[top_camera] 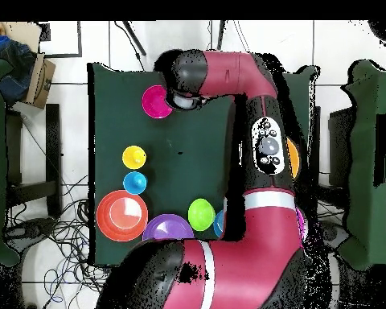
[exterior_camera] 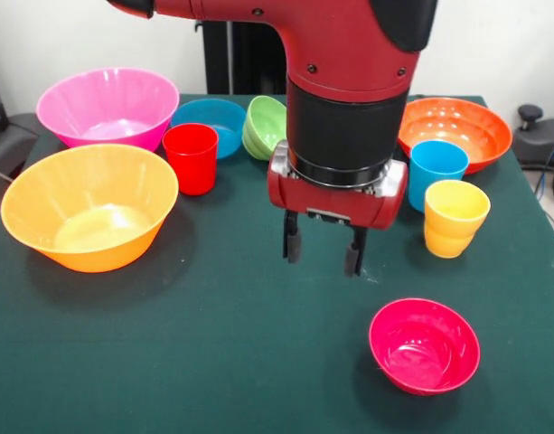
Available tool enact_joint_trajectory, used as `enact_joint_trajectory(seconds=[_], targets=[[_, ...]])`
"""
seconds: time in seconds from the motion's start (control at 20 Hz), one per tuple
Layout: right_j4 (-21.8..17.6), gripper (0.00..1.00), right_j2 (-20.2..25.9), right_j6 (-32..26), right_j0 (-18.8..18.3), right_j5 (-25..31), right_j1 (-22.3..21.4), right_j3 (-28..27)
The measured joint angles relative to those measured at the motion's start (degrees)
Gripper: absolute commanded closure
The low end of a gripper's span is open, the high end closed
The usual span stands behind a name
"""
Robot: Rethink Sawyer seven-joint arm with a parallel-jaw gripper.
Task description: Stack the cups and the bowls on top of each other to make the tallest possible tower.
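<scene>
My gripper (exterior_camera: 322,250) hangs open and empty over the green table, a little behind and left of the small crimson-pink bowl (exterior_camera: 424,345). A yellow cup (exterior_camera: 455,217), a sky-blue cup (exterior_camera: 437,170) and an orange bowl (exterior_camera: 455,132) stand at the right. The red cup (exterior_camera: 191,158), small blue bowl (exterior_camera: 211,123) and tilted green bowl (exterior_camera: 262,127) sit at the back. The large pink bowl (exterior_camera: 106,107) and yellow-orange bowl (exterior_camera: 89,206) are at the left. The purple bowl (top_camera: 166,230) shows only in the overhead view. The green bowl looks like two stacked.
The table (exterior_camera: 213,353) is covered in dark green cloth. In the overhead view the arm (top_camera: 260,145) covers much of the table and hides part of the gripper. A cardboard box (top_camera: 37,80) and cables (top_camera: 59,233) lie off the table.
</scene>
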Motion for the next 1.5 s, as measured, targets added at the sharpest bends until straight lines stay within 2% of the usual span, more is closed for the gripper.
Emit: enact_joint_trajectory(seconds=[0.25, 0.55, 1.5], targets=[[0.8, 0.0, 0.0, 0.0, -1.3, -1.4, -1.6, 4.3], [0.8, 0.0, 0.0, 0.0, -2.6, -1.8, -2.7, 6.8], [0.9, 0.0, 0.0, 0.0, -4.0, -1.9, -2.8, 7.1]])
